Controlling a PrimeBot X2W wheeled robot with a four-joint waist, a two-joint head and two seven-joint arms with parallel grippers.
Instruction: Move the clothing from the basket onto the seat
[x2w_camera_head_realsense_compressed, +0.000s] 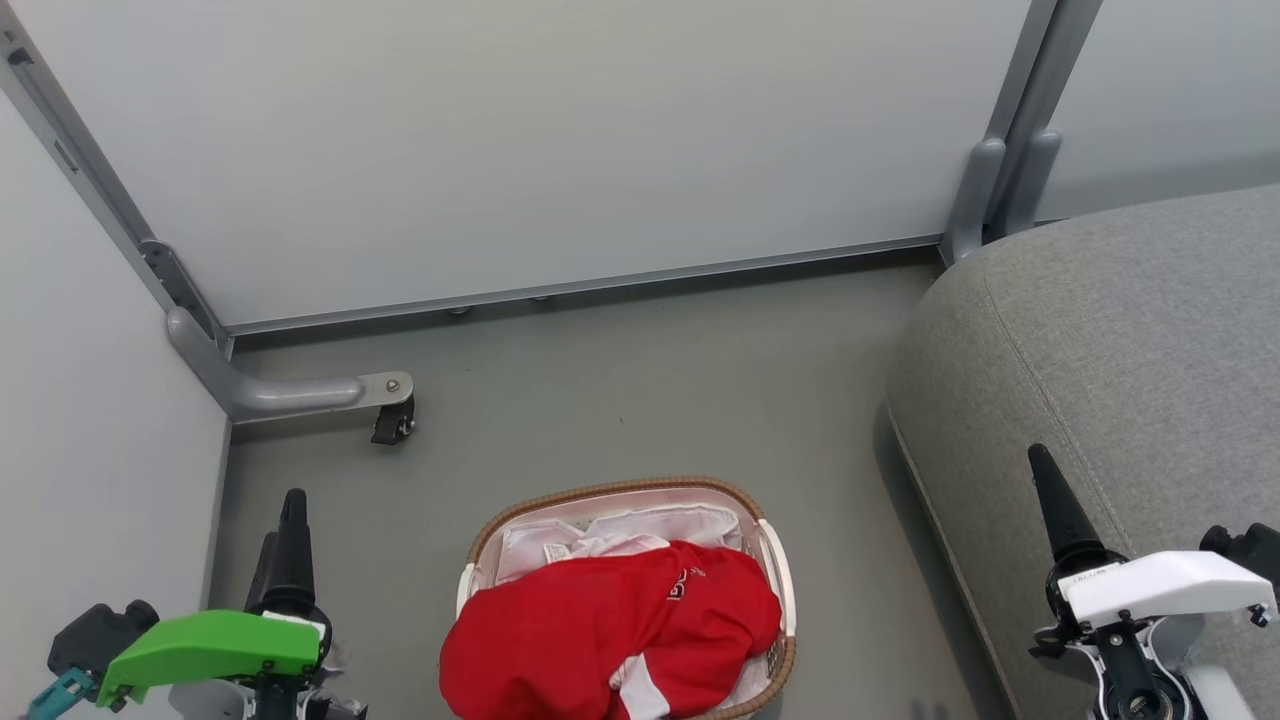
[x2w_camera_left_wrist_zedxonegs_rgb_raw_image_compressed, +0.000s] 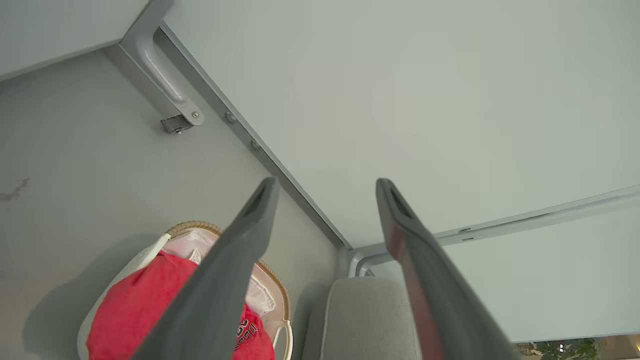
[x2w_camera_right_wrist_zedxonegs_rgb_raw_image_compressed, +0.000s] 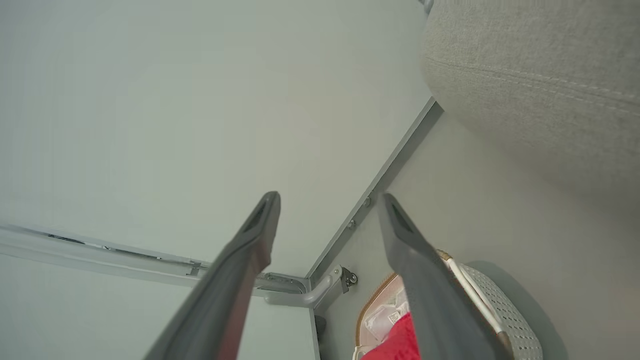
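Note:
The red clothing (x2w_camera_head_realsense_compressed: 600, 630) is piled in the white basket (x2w_camera_head_realsense_compressed: 610, 488) with the brown woven rim, on the floor at the bottom centre of the head view. To its right is the grey seat (x2w_camera_head_realsense_compressed: 1100, 330). My left gripper (x2w_camera_head_realsense_compressed: 285, 520) hangs left of the basket, open and empty. My right gripper (x2w_camera_head_realsense_compressed: 1040, 465) is over the seat's left side, also open. In the left wrist view the gripper (x2w_camera_left_wrist_zedxonegs_rgb_raw_image_compressed: 326, 184) stands open above the clothing (x2w_camera_left_wrist_zedxonegs_rgb_raw_image_compressed: 135, 310), basket (x2w_camera_left_wrist_zedxonegs_rgb_raw_image_compressed: 192, 226) and seat (x2w_camera_left_wrist_zedxonegs_rgb_raw_image_compressed: 365, 320). In the right wrist view the open gripper (x2w_camera_right_wrist_zedxonegs_rgb_raw_image_compressed: 329, 197) points past the basket (x2w_camera_right_wrist_zedxonegs_rgb_raw_image_compressed: 500, 310), clothing (x2w_camera_right_wrist_zedxonegs_rgb_raw_image_compressed: 395, 340) and seat (x2w_camera_right_wrist_zedxonegs_rgb_raw_image_compressed: 540, 75).
Pale partition panels (x2w_camera_head_realsense_compressed: 520, 140) wall off the back and left. A grey partition foot with a black caster (x2w_camera_head_realsense_compressed: 390, 425) juts onto the floor at the back left. Bare grey floor (x2w_camera_head_realsense_compressed: 650, 380) lies between the basket and the panels.

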